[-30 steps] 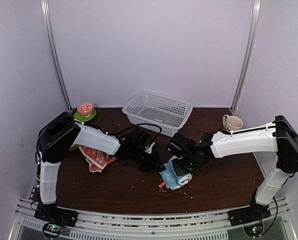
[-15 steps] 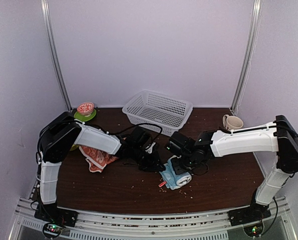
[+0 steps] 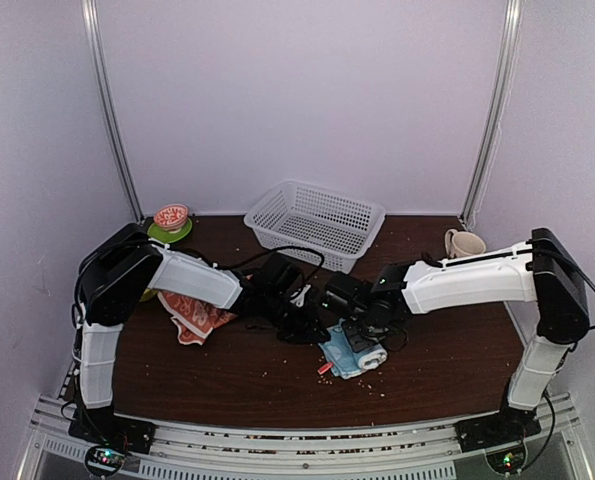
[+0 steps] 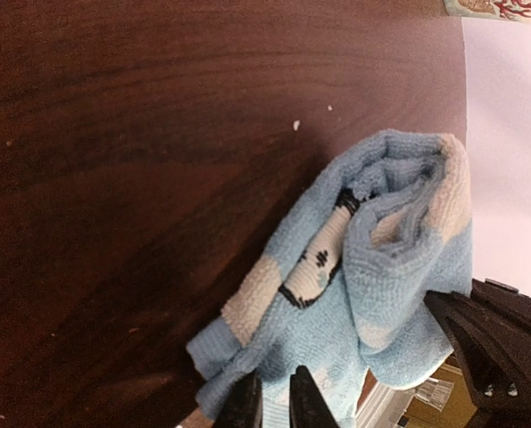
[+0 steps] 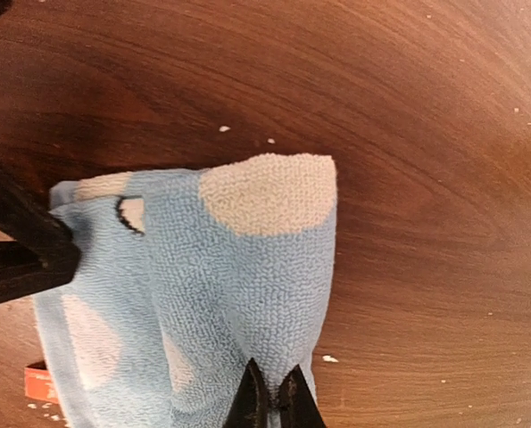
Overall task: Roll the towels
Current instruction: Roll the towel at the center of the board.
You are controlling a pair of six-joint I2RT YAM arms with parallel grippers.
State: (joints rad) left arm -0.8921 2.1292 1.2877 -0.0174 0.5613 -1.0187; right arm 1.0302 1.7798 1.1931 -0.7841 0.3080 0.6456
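Two pinches here: left gripper (image 4: 275, 403) and right gripper (image 5: 273, 399) both look clamped onto the blue towel (image 5: 247, 267), half-rolled mid table (image 3: 457, 355). The orange-red towel (image 3: 197, 318) lies crumpled well apart. Uneven tugging probably unwinds that soft roll.

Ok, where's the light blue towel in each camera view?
Top external: blue towel at centre of the table, just below both wrists.
Left wrist: blue towel fills the lower right, rolled end toward the upper right.
Right wrist: blue towel lower left to centre, running off the bottom.
Shared landmark: the dark wood table beneath it.
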